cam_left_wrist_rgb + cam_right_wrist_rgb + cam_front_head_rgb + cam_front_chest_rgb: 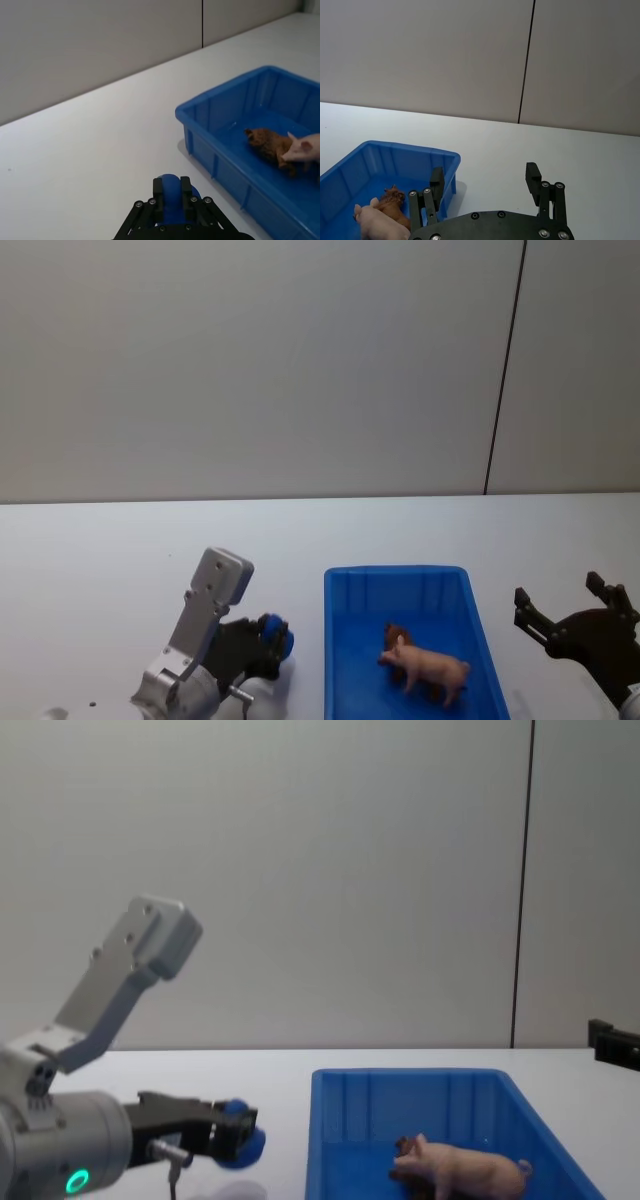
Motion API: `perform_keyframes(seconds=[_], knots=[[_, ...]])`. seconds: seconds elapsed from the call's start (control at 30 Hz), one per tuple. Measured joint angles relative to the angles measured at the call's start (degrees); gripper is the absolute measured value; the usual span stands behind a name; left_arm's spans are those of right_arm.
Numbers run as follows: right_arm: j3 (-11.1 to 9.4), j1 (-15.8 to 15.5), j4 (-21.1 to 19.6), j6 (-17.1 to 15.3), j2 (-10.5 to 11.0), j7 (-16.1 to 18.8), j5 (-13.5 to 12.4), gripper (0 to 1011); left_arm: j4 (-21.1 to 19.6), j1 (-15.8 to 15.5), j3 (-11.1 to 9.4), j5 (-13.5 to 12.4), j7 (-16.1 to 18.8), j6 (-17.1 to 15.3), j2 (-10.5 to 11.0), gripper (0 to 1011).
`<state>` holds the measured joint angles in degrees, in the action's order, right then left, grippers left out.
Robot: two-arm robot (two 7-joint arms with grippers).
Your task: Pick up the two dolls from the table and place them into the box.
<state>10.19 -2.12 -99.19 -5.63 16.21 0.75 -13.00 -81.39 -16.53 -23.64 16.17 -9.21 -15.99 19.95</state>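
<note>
Two toys already lie inside the blue plastic bin (342,640): a pale pink pig (432,664) of smooth material, and a brown shaggy animal (269,142) with a rough, fur-like surface. They touch each other on the bin floor, the pig partly in front of the brown one in the head view. The bin is rectangular, with ribbed walls and a rounded rim, and it is much bigger than the toys.

A third toy, a blue round-headed figurine (240,1143), is clamped between the fingers (185,192) of the left gripper (171,196). Its smooth, glossy round head stands out just past the fingertips. The figurine is held off the white table (100,570), beside the bin's left wall and not yet over the rim; I judge it must be raised higher so that it can pass over the wall.

On the other side of the bin hangs the right gripper (485,181), its fingers spread wide apart with nothing between them. The bin corner lies just beyond its left finger in the right wrist view. It seems to me that this arm is only waiting clear of the bin.
</note>
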Motion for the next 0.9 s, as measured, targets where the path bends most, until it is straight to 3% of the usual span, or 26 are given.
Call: perform_keyframes(seconds=[0.33,0.8,0.9], knots=[[0.0,0.0,0.0,0.0,0.0,0.0,0.0,1001,-3.1,-0.3,0.7,1.9,-0.6,4.2,-0.2,156],[0.0,0.0,0.0,0.0,0.0,0.0,0.0,1001,-5.2,-1.5,1.0,6.6,-8.2,8.8,-1.1,83],[0.0,0.0,0.0,0.0,0.0,0.0,0.0,1001,-5.3,-1.7,0.9,7.7,-10.3,9.4,-1.3,169]])
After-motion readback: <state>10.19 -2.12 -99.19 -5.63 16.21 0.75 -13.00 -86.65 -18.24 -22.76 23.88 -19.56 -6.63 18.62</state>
